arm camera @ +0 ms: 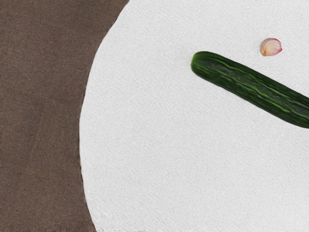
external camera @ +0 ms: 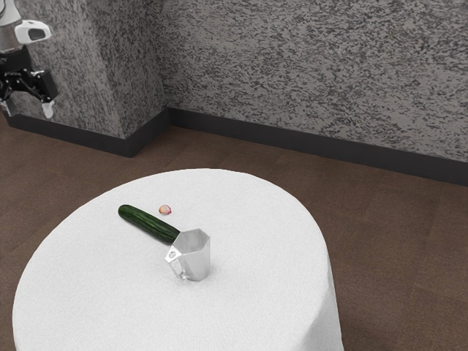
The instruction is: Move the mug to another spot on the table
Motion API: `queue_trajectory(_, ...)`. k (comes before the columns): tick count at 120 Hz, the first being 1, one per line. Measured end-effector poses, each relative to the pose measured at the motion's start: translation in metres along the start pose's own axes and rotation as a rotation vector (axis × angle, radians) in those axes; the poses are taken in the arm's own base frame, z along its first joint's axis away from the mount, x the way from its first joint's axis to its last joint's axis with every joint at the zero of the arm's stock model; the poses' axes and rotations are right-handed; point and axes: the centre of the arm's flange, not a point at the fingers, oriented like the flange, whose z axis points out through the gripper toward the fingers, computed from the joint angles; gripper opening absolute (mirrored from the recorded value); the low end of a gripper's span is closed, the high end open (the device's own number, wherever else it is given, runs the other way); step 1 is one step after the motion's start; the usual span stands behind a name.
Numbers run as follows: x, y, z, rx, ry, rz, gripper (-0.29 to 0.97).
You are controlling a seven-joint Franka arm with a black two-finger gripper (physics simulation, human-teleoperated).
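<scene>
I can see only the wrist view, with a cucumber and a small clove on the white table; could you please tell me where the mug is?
Observer: In the exterior view the mug stands upright on the table, right at the end of the cucumber farthest from the clove. I cannot tell whether they touch.
Operator: Thank you. Where is the gripper relative to it?
Observer: The gripper hangs high at the exterior view's upper left, open and empty, well away from the mug.
</scene>
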Motion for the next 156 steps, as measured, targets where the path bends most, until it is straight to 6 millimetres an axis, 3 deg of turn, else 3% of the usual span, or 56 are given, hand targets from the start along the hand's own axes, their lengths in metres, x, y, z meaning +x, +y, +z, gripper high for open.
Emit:
queue_trajectory(10, -0.006, -0.035, 0.001, -0.004, -0.002, -0.053, 0.68)
queue_trajectory(21, -0.012, -0.058, 0.002, -0.012, -0.002, -0.087, 0.68)
queue_trajectory(31, -0.014, -0.065, 0.004, -0.025, -0.004, -0.094, 0.68)
queue_trajectory(41, -0.013, -0.059, 0.002, -0.029, -0.002, -0.076, 0.68)
queue_trajectory(48, -0.011, -0.048, 0.009, -0.030, -0.016, -0.051, 0.68)
queue_trajectory(77, -0.007, 0.027, 0.113, -0.040, -0.128, 0.098, 0.68)
queue_trajectory(93, -0.011, 0.073, 0.152, -0.036, -0.125, 0.188, 0.68)
queue_trajectory(118, -0.019, 0.157, 0.185, -0.023, -0.092, 0.354, 0.68)
queue_trajectory(136, -0.048, 0.215, 0.210, -0.027, -0.114, 0.477, 0.68)
queue_trajectory(143, -0.063, 0.222, 0.221, -0.035, -0.120, 0.500, 0.68)
queue_trajectory(156, -0.071, 0.204, 0.245, -0.043, -0.110, 0.470, 0.68)
